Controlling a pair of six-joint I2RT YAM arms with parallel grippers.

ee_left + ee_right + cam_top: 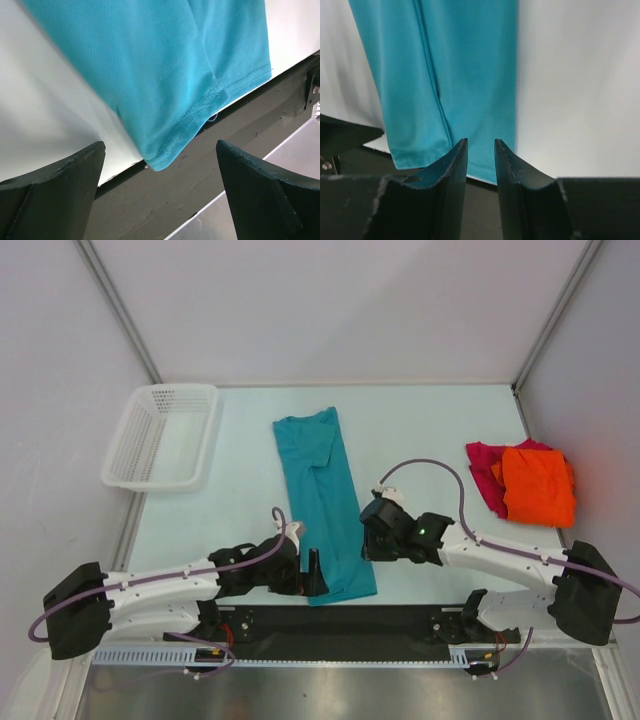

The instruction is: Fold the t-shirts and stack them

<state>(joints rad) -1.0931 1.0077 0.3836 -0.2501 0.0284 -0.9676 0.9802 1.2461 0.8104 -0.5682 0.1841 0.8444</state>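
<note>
Teal t-shirt [320, 502] lies folded into a long strip, so left gripper [160, 195] gapes at its hem corner while right gripper [480, 165], nearly clenched and empty, hovers alongside.

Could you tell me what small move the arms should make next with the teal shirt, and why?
Probably lower the left tool, standing open, onto the near hem corner of the teal shirt and close. The shirt lies folded into a long strip, both tools sit by its near end, and neither holds cloth.
</note>
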